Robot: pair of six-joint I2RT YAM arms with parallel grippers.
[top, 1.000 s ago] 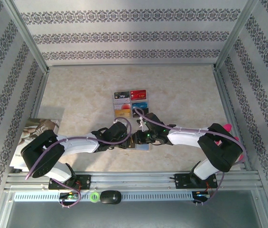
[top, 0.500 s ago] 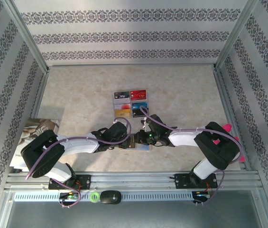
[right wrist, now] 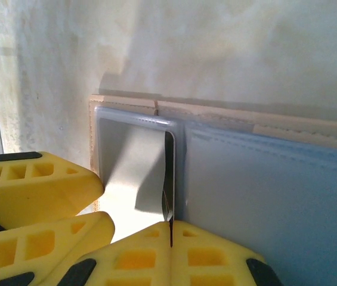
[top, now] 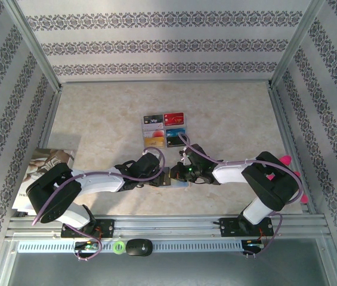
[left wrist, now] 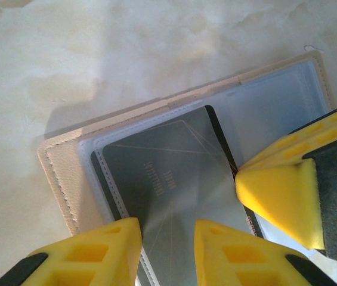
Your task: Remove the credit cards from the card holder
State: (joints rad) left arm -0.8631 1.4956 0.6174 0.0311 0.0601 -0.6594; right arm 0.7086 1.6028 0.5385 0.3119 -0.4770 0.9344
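Since the printed booklet [top: 44, 165] lies at the far left edge of the tabletop [left wrist: 96, 53], well apart from the work, it plays no part in this step

- Left gripper [left wrist: 167, 247]: fingers stand partly spread, low over the near side of the open holder, both over the card's lower part. Nothing is pinched between them. Judged purpose: pin the holder flat so it does not slide while the card is pulled
- Six loose cards [top: 164, 130]: laid in a tidy grid farther out on the table, just beyond both grippers. Likely the drop zone for extracted cards
- Card holder [left wrist: 67, 179]: lies open and flat on the tabletop between the two grippers, tan stitched border outward, clear sleeves facing up
- Grey card [left wrist: 168, 173]: partly out of its clear sleeve, skewed, one corner pointing toward the right gripper's finger
- Right gripper [right wrist: 169, 233]: fingers pressed together on the thin dark edge of the grey card, at the sleeve mouth. The grip is on the edge alone, so a slip is possible if the sleeve drags

Judgement: extraction of this card is under way; next comes a pull away from the sleeve while the left side holds firm
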